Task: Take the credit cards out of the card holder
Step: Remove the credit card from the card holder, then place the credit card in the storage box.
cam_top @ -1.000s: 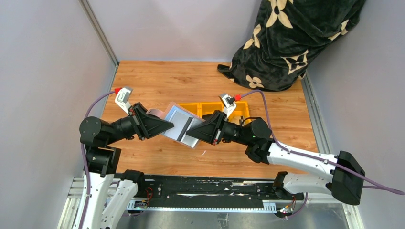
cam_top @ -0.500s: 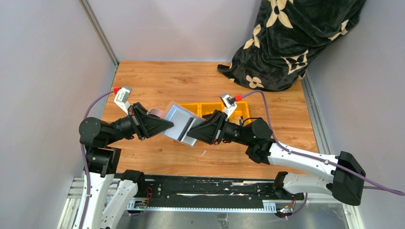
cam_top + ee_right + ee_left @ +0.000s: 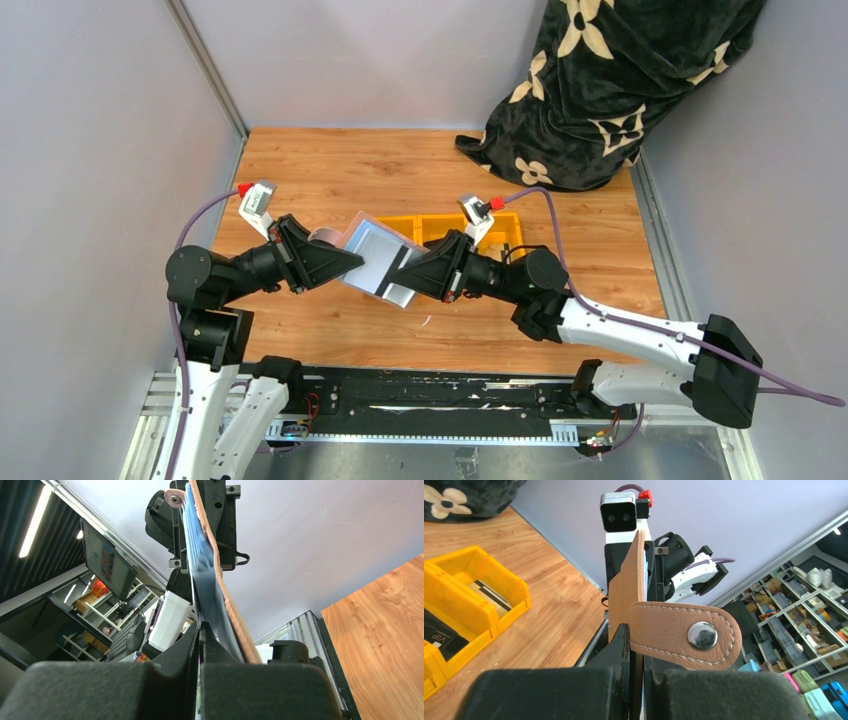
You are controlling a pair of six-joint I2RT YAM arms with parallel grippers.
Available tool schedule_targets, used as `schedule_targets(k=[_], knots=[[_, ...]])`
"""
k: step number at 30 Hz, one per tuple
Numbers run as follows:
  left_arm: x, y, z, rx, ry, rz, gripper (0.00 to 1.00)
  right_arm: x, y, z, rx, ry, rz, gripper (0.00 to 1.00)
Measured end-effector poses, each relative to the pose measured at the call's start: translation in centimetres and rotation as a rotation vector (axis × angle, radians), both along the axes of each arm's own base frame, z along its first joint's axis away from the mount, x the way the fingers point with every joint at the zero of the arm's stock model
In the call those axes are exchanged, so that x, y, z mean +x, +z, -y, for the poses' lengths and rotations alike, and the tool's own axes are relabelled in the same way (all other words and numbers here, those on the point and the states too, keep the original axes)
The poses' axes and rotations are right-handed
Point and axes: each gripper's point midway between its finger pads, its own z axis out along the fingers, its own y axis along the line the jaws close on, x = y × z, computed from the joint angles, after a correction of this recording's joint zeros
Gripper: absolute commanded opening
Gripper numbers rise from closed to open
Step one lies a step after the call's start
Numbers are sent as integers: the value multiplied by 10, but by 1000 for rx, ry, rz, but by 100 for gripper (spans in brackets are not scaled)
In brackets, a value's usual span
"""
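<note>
The grey-blue card holder (image 3: 372,252) hangs in the air between my two arms, open side up, with a dark stripe (image 3: 400,262) near its right edge. My left gripper (image 3: 345,262) is shut on its left edge. In the left wrist view the tan leather (image 3: 628,587) stands edge-on in my left gripper (image 3: 638,640), the snap tab (image 3: 684,635) hanging to the right. My right gripper (image 3: 400,275) is shut at the right edge. In the right wrist view a thin pale credit card sliver sits inside my right gripper (image 3: 199,630), beside the holder's blue lining (image 3: 202,562).
Yellow bins (image 3: 500,228) stand on the wooden table just behind the right gripper; in the left wrist view one bin (image 3: 484,575) holds a card and another a dark item. A black flowered blanket (image 3: 620,80) is heaped in the back right corner.
The right gripper and the dark stripe beside it have stayed about in place. The left gripper and the holder have stayed about where they were.
</note>
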Motion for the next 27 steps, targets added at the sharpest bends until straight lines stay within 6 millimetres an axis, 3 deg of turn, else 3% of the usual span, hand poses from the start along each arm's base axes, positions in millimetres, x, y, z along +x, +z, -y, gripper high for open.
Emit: schedule_targets(k=[12, 16, 22, 27], knots=[[0, 7, -1, 14, 6, 36, 0, -8, -10, 28, 9, -39, 0, 0], [-1, 11, -2, 43, 20, 70, 0, -9, -13, 47, -3, -75, 7, 0], [3, 15, -7, 118, 82, 138, 0, 7, -12, 89, -39, -222, 14, 0], [15, 9, -15, 198, 167, 166, 0, 33, -39, 102, -199, -341, -38, 0]])
